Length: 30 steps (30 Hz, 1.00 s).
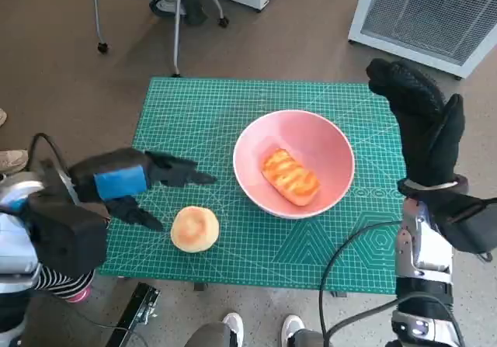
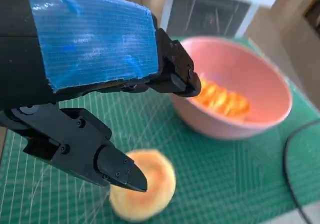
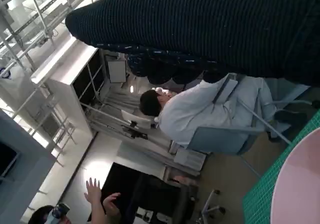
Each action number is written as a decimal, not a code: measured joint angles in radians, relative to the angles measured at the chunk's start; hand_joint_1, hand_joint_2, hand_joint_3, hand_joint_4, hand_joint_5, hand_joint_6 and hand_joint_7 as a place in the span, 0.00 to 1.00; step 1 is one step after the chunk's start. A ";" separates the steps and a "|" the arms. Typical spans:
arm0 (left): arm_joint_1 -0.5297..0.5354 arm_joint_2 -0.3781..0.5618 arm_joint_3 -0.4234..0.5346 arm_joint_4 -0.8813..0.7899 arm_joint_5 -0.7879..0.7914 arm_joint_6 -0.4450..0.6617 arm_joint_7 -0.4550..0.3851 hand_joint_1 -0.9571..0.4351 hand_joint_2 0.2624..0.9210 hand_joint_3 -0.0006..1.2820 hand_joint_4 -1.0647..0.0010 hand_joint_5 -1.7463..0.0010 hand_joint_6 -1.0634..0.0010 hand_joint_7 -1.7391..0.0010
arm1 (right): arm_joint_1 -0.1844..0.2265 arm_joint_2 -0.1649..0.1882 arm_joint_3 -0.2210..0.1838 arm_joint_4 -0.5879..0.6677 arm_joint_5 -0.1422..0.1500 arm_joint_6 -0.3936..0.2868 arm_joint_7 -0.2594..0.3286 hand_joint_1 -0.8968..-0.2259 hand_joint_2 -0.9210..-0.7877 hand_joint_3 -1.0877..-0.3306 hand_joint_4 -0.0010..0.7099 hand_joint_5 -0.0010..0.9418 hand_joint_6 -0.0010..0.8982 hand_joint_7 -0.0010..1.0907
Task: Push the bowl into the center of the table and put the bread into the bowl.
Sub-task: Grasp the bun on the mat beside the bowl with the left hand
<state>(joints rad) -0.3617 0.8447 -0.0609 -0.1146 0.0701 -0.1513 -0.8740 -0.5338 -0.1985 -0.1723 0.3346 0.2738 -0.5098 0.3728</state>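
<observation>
- A small table covered by a green cutting mat with a printed grid stands on a brown floor; a wheeled chair base sits beyond its far edge and a white louvred appliance beyond the far corner on the right hand's side.
- Two shoe tips of a person show at the near edge of the table, between the robot's arms.
- The pink bowl sits on the mat between the two hands, nearer the left hand than the right.
- A glazed, ridged piece of bread lies inside the bowl, on its floor.
- A second bread, a round bun, lies on the mat outside the bowl, just beside the left hand's fingertips and nearer the table's front edge than the bowl.
- The left hand, black with blue tape on its back, hovers over the mat with its fingers apart and nothing between them; in the left wrist view one finger overlaps the bun in the picture, and whether it touches cannot be told.
- The right hand, in the black knitted glove, is raised just beyond the bowl's rim, fingers extended together and holding nothing; it does not touch the bowl.
- The right wrist view shows the glove, the bowl's rim, and a seated person in a pale top in the room beyond.
</observation>
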 measured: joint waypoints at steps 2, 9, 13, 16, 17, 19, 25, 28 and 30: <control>0.005 -0.001 -0.008 0.015 0.002 -0.005 0.000 0.44 0.74 0.01 0.71 1.00 0.62 0.99 | 0.000 0.000 -0.001 0.000 0.001 0.001 0.001 0.28 0.00 0.52 0.21 0.00 0.05 0.39; 0.022 -0.016 -0.034 0.072 0.012 -0.035 0.003 0.43 0.75 0.01 0.71 1.00 0.62 0.99 | 0.000 0.000 -0.003 -0.003 0.001 0.008 0.002 0.29 0.00 0.52 0.21 0.00 0.05 0.39; 0.032 -0.030 -0.055 0.110 0.019 -0.058 0.007 0.43 0.75 0.01 0.72 1.00 0.62 1.00 | 0.000 0.000 -0.004 -0.007 0.001 0.009 0.001 0.29 0.00 0.52 0.21 0.00 0.05 0.39; 0.035 -0.039 -0.066 0.139 0.031 -0.078 0.012 0.43 0.75 0.00 0.72 1.00 0.62 1.00 | 0.000 0.000 -0.005 -0.009 0.001 0.009 0.001 0.30 0.00 0.52 0.21 0.00 0.05 0.39; 0.035 -0.043 -0.071 0.151 0.037 -0.087 0.015 0.42 0.75 0.00 0.72 1.00 0.62 1.00 | 0.000 0.000 -0.006 -0.009 0.001 0.009 0.001 0.30 0.00 0.52 0.21 0.00 0.05 0.39; 0.034 -0.053 -0.081 0.175 0.047 -0.108 0.024 0.42 0.75 0.00 0.72 1.00 0.62 1.00 | 0.000 0.000 -0.006 -0.009 0.001 0.009 0.001 0.30 0.00 0.52 0.21 0.00 0.05 0.39; 0.034 -0.082 -0.113 0.242 0.082 -0.167 0.051 0.44 0.75 0.00 0.71 1.00 0.62 1.00 | 0.000 0.000 -0.007 -0.009 -0.001 0.008 0.001 0.31 0.00 0.52 0.21 0.00 0.05 0.39; 0.033 -0.100 -0.130 0.281 0.107 -0.195 0.072 0.47 0.74 0.00 0.70 0.99 0.61 1.00 | 0.000 0.000 -0.007 -0.009 -0.002 0.006 0.001 0.31 0.00 0.52 0.21 0.00 0.05 0.39; 0.032 -0.111 -0.143 0.306 0.128 -0.214 0.089 0.50 0.73 0.00 0.68 0.99 0.60 0.99 | 0.000 0.000 -0.007 -0.009 -0.002 0.005 0.001 0.31 0.00 0.52 0.21 0.00 0.05 0.39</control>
<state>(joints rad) -0.3293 0.7333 -0.2035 0.1910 0.1984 -0.3652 -0.7852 -0.5336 -0.1989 -0.1790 0.3259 0.2719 -0.5045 0.3742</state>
